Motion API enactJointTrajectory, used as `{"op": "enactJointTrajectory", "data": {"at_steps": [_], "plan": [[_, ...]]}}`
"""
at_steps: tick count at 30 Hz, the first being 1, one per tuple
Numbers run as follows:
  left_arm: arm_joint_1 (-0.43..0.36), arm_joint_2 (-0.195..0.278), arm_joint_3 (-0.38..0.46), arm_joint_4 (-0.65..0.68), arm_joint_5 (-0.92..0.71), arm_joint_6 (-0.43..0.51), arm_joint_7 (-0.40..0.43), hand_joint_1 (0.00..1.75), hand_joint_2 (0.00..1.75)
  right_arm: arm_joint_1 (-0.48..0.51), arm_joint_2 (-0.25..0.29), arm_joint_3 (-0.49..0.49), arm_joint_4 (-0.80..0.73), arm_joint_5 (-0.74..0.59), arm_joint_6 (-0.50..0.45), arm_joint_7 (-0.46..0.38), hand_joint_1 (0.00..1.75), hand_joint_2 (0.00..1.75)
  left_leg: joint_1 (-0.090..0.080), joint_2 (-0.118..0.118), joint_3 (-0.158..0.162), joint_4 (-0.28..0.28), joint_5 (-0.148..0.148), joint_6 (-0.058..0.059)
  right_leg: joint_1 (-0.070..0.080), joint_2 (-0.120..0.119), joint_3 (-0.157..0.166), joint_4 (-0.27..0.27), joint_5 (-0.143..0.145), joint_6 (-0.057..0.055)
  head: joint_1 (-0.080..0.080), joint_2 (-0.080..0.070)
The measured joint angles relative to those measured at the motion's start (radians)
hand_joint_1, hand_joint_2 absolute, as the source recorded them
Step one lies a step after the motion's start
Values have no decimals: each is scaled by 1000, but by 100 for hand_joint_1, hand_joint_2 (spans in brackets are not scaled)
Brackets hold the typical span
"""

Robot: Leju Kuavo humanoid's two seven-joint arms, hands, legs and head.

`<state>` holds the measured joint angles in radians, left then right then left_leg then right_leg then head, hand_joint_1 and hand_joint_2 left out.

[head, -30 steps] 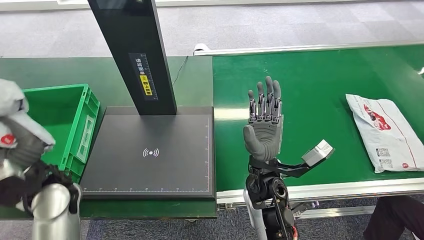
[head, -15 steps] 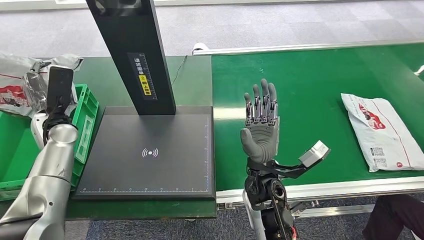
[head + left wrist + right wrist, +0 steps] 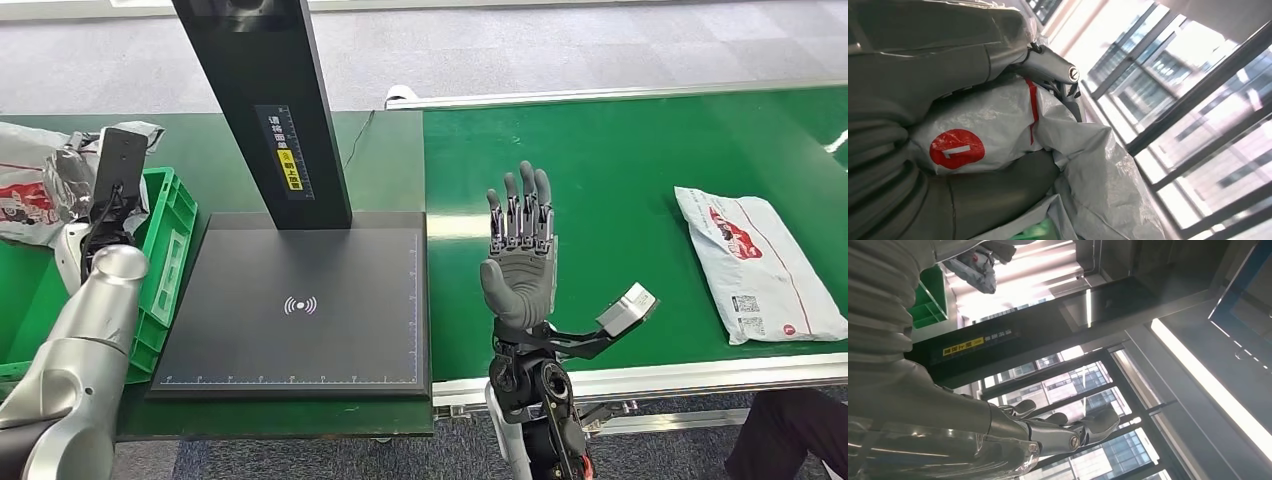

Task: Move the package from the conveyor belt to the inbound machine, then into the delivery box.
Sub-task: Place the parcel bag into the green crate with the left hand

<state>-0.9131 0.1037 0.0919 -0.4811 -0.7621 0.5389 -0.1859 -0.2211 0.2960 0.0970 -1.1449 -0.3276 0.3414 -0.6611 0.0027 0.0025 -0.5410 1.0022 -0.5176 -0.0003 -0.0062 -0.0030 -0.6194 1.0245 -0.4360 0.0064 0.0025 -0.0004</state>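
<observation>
A crumpled grey package [image 3: 28, 192] with a red mark is gripped by my left hand [image 3: 72, 178], which holds it above the green delivery box [image 3: 165, 255] at the far left. Up close, thumb and fingers [image 3: 1050, 70] wrap around the package [image 3: 998, 125]. My right hand [image 3: 520, 255] stands upright and open, palm toward the camera, over the near left part of the green conveyor belt [image 3: 620, 180], holding nothing. A second grey package [image 3: 755, 262] lies flat on the belt to the right of that hand. The black inbound machine platform [image 3: 300, 300] lies bare between box and belt.
The machine's black column [image 3: 265, 110] rises from the back of the platform. The belt's metal front rail [image 3: 650, 378] runs along its near edge. A dark shape, perhaps a person, sits at the bottom right corner [image 3: 790, 430].
My left arm has swung up and away from the camera, carrying the package to above the box. The package on the belt has drifted slightly left. My right hand has barely shifted.
</observation>
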Motion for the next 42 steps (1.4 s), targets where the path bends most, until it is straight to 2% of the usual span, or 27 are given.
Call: {"op": "enactJointTrajectory", "data": {"at_steps": [3,7,12,20,25,27,28,30,33,35,39,42], "plan": [[-20,32,2,31,-62,-56,105,173,175,5,-5,-2,6,-6,16,-7,0,175,0,1,0,0,0,0,0,1,-1,0,0,0,0,0],[-31,71,3,65,-110,-96,199,0,175,16,-10,-5,12,-3,30,-18,0,175,0,1,-1,0,0,0,0,1,-1,0,0,0,0,0],[-29,100,29,92,-120,-99,220,0,175,27,-13,-8,17,4,34,-21,0,175,0,1,-1,0,0,0,0,0,-2,0,0,0,0,0],[-28,122,70,114,-147,-93,234,0,175,35,-14,-10,20,11,37,-20,0,175,0,1,-2,0,0,0,0,0,-2,0,0,0,0,0],[-25,128,108,115,-143,-57,183,0,175,36,-14,-10,28,12,40,-19,0,175,0,1,-2,0,0,0,0,0,-2,1,0,0,0,0],[-19,128,133,109,-106,-2,105,0,175,35,-14,-10,31,12,39,-19,0,175,0,1,-2,0,0,0,0,1,-2,1,0,0,0,0],[-12,127,150,102,-70,36,39,0,175,35,-14,-10,33,12,39,-19,0,175,0,1,-2,0,0,0,0,1,-2,1,0,0,0,0],[9,124,192,73,33,100,-130,0,175,35,-13,-9,37,12,34,-18,0,175,0,2,-2,0,0,0,0,1,-3,1,0,0,0,0],[60,110,263,-5,216,124,-361,0,175,33,-12,-6,41,11,23,-17,0,175,0,2,-2,0,0,0,0,1,-3,0,0,0,0,0],[97,97,291,-57,276,123,-425,0,175,30,-11,-5,43,9,17,-17,0,175,0,2,-2,0,0,0,0,1,-3,0,0,0,0,0],[165,74,309,-160,371,109,-478,0,175,28,-10,-4,46,2,9,-16,0,175,0,2,-2,0,0,0,0,1,-3,0,0,0,0,0],[285,27,289,-334,487,97,-510,0,175,28,-10,-5,49,-4,-2,-16,0,175,-1,4,-1,0,0,0,-1,3,-3,0,0,0,0,0]]}}
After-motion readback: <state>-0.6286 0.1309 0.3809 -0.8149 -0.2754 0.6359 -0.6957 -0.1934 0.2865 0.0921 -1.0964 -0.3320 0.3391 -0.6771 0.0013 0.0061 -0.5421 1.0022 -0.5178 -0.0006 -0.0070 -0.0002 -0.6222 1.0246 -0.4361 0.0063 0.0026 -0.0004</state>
